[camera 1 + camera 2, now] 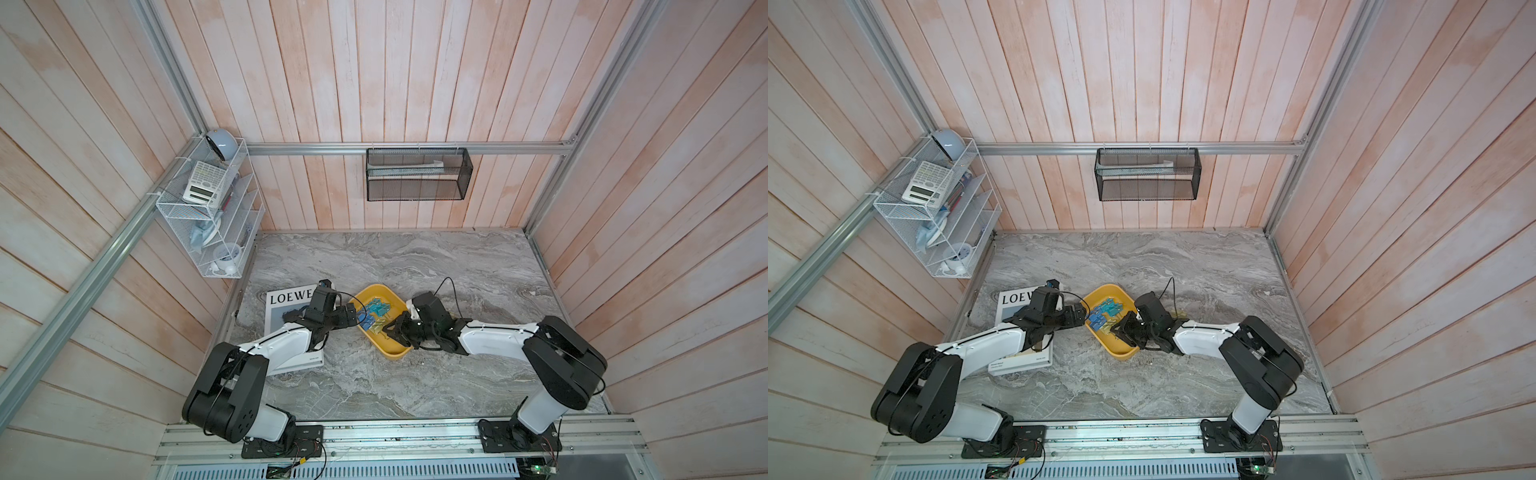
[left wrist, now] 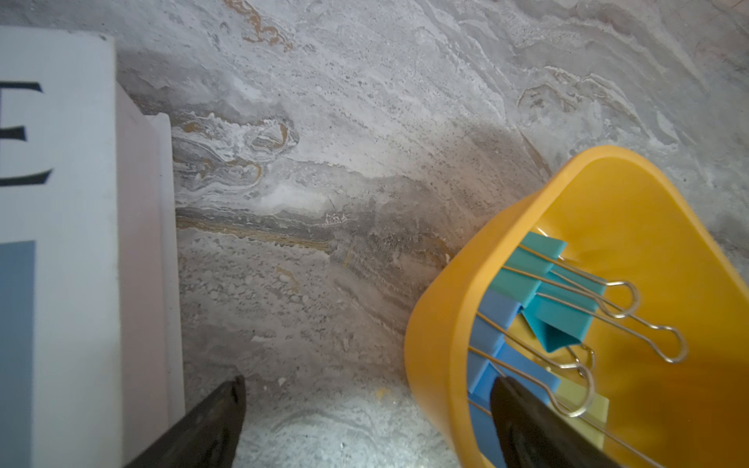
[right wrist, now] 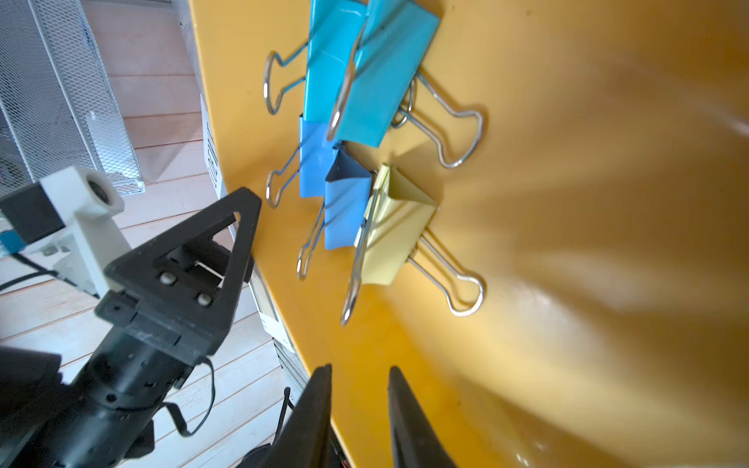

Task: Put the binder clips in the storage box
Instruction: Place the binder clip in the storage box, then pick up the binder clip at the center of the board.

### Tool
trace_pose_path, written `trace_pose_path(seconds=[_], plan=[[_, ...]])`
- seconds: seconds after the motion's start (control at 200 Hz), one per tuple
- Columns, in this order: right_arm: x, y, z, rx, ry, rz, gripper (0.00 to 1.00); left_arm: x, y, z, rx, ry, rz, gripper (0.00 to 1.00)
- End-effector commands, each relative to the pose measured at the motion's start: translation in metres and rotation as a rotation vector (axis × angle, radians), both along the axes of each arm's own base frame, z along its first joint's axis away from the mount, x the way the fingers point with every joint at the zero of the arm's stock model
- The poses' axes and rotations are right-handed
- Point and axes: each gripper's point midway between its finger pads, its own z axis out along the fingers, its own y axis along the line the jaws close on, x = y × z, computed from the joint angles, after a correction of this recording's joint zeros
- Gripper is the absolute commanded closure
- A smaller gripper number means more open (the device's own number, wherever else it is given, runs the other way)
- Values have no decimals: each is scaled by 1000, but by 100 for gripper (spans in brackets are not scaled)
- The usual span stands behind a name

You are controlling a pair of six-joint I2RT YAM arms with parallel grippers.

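Mustard box (image 1: 392, 352) mid-frame holds the clips (image 1: 376, 309) gathered; left end effector (image 2: 367, 383) gapes wide, right end effector (image 3: 360, 368) slightly parted, both empty.

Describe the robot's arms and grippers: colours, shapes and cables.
The left arm and right arm have white shells between bulky black joint housings. The left gripper and right gripper are black with tapering triangular fingers. A thin black cable loops above the right wrist.
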Motion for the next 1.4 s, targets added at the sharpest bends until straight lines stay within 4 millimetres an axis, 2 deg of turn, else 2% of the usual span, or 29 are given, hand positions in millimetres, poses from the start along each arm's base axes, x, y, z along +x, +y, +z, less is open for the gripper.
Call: trace_pose_path(seconds=[0.0, 0.09, 0.155, 0.33, 0.435, 0.48, 0.655, 0.95, 1.395], plan=[[-9, -15, 20, -11, -26, 16, 70, 0, 2, -3, 8, 10, -4, 0], [-10, -41, 37, -19, -58, -24, 70, 0, 2, -4, 7, 9, -4, 0], [-6, -74, 41, -79, -72, -88, 69, 0, 2, -3, 8, 7, -3, 0], [4, -160, 28, -171, -54, -358, 69, 0, 1, -3, 3, 7, -5, 0], [8, -185, 24, -150, -37, -463, 68, 1, 1, -3, 2, 5, -5, 0], [10, -190, 20, -146, -23, -483, 68, 1, 1, -2, 2, 3, -4, 0], [22, -185, 7, -77, 42, -513, 67, 0, 1, -3, 0, 4, -5, 0], [44, -186, -2, -65, 66, -551, 67, -1, 2, -4, 3, 4, -3, 0], [65, -182, -1, -30, 41, -568, 67, -1, 2, -4, 5, 4, -4, 0]])
